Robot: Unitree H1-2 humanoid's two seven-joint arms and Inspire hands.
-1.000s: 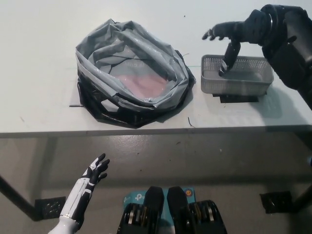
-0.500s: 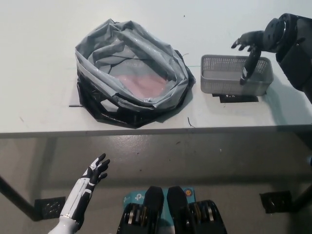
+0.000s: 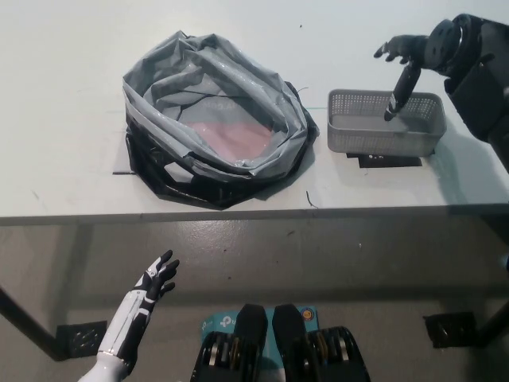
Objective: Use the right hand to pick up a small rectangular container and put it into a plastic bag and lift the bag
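The black right hand [image 3: 403,60] hung fingers spread, holding nothing, over the grey mesh container [image 3: 386,122]; the white left hand [image 3: 157,279] rested open below the table [image 3: 64,119].

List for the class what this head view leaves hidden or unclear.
- Whether the right hand touches the grey basket: the steep downward angle hides contact.
- The plastic bag's lower contents: its folded walls cover them.
- The left hand rests below the table, holding nothing.

A white table [image 3: 71,119] filled the upper part of the view, its front edge running straight across. Below lay a grey-brown floor [image 3: 358,263], with dark brackets [image 3: 79,340] at both lower corners.
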